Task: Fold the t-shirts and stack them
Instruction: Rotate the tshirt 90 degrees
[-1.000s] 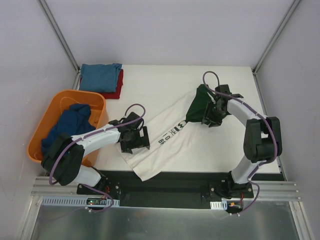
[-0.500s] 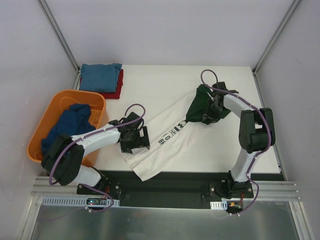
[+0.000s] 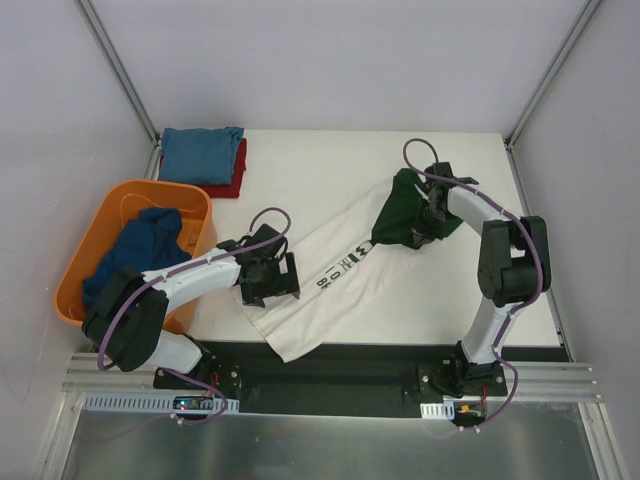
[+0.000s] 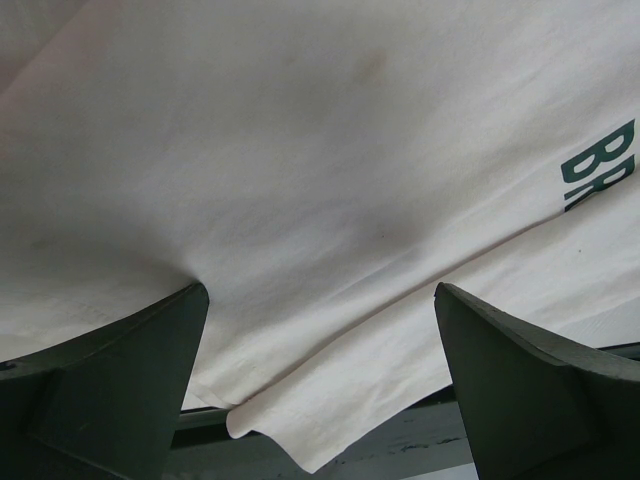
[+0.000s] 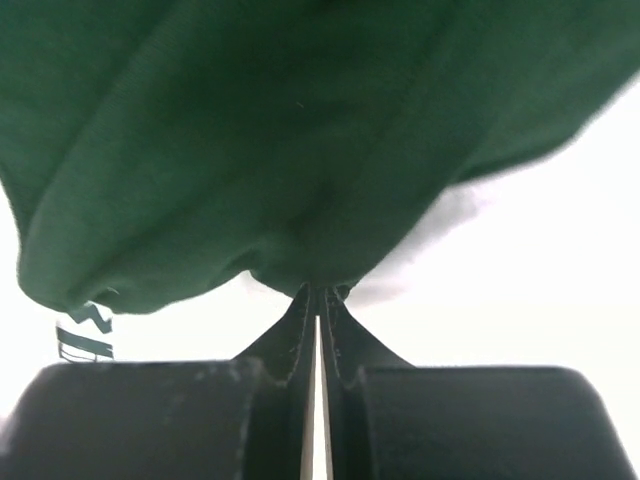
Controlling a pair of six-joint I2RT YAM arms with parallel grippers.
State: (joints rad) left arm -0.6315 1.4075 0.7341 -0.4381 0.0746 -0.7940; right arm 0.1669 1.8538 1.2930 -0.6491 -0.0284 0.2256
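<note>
The cream t-shirt (image 3: 320, 285) lies stretched diagonally across the table, its black print facing up. Its dark green sleeve (image 3: 400, 215) is bunched at the far right end. My right gripper (image 3: 428, 215) is shut on the edge of that sleeve; the right wrist view shows the fingertips (image 5: 318, 292) pinching green cloth (image 5: 280, 150). My left gripper (image 3: 270, 280) is open over the shirt's near left part. In the left wrist view its jaws (image 4: 320, 295) stand wide apart with cream cloth (image 4: 300, 180) and its hem between them.
A folded blue shirt (image 3: 200, 152) lies on a folded red one (image 3: 230, 178) at the back left corner. An orange basket (image 3: 105, 215) at the left holds a crumpled navy shirt (image 3: 140, 248). The cream hem hangs over the table's near edge (image 4: 420, 455).
My right gripper has moved slightly away from me and closed on the green sleeve, and its arm has folded in closer. The left arm has not moved.
</note>
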